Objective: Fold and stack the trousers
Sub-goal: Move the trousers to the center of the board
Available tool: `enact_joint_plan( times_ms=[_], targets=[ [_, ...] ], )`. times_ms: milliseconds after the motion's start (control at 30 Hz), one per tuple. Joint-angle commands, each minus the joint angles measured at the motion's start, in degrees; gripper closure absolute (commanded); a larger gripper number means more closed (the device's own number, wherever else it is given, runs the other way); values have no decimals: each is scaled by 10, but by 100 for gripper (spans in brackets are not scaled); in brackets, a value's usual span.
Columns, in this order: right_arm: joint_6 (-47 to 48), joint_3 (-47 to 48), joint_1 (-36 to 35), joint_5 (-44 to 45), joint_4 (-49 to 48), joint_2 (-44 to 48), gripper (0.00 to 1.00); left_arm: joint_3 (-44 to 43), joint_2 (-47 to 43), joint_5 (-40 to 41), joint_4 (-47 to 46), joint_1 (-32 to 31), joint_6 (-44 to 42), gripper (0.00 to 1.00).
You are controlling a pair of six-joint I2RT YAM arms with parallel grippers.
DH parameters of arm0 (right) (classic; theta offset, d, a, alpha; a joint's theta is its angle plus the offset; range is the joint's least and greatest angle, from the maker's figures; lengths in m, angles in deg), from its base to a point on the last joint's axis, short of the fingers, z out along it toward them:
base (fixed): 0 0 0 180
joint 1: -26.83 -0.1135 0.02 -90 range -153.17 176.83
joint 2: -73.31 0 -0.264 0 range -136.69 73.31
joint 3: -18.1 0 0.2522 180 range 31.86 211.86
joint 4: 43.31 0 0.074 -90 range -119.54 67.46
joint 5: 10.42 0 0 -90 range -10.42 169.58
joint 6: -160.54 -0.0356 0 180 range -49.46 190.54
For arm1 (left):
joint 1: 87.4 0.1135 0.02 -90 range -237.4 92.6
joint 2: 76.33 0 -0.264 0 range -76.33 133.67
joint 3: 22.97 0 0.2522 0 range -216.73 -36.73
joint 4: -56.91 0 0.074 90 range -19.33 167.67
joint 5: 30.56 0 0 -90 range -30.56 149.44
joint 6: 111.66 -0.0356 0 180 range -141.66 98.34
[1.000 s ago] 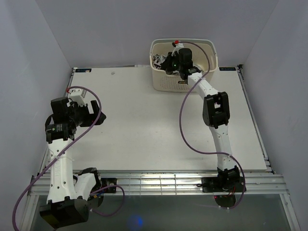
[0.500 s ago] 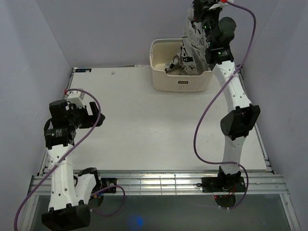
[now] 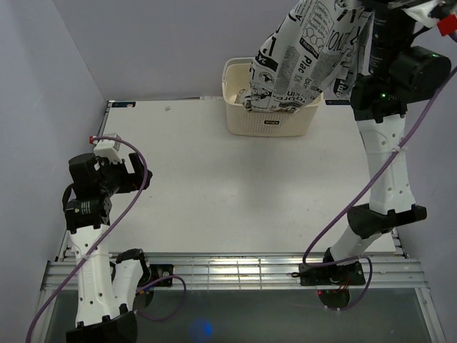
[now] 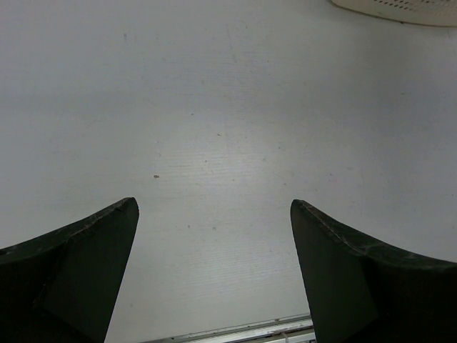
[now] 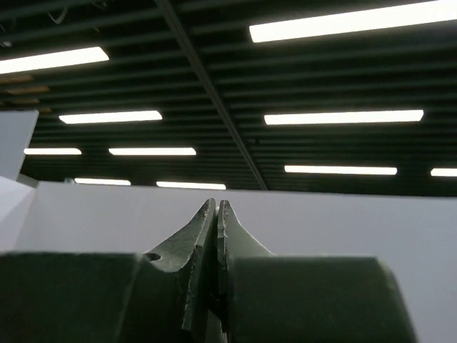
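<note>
Overhead, the right gripper stands raised high, its dark jaws pressed shut on the long white cloth trousers printed with black newspaper text. The cloth hangs down, its lower end inside the cream perforated plastic basket at the far edge of the white table. The left gripper hovers over bare tabletop, jaws spread wide, holding nothing.

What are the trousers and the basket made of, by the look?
The trousers: soft, thin cloth, matte white with black newsprint; it drapes and creases where it hangs. Probably woven, fibre unclear. The basket: rigid cream plastic, likely moulded; rows of small holes in its wall and a smooth rim.
</note>
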Motion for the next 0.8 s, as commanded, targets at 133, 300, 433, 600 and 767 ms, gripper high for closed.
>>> enact_joint_plan(
  times_ms=[133, 300, 433, 600, 767],
  targets=[
    [9, -164, -4, -91, -53, 195, 92, 3, -9, -27, -13, 3, -6, 2],
    [-10, -473, -4, -192, 31, 322, 92, 1, 1, -50, -11, 4, -23, 2],
    [26, -668, -4, -183, 117, 404, 92, -3, 15, -56, -10, 4, -41, 2],
    [72, -844, -4, -188, 197, 435, 92, -5, 24, -65, -5, 3, -51, 2],
    [79, -877, -3, -206, 337, 435, 29, -14, 30, -88, 3, 4, -71, 2]
  ],
)
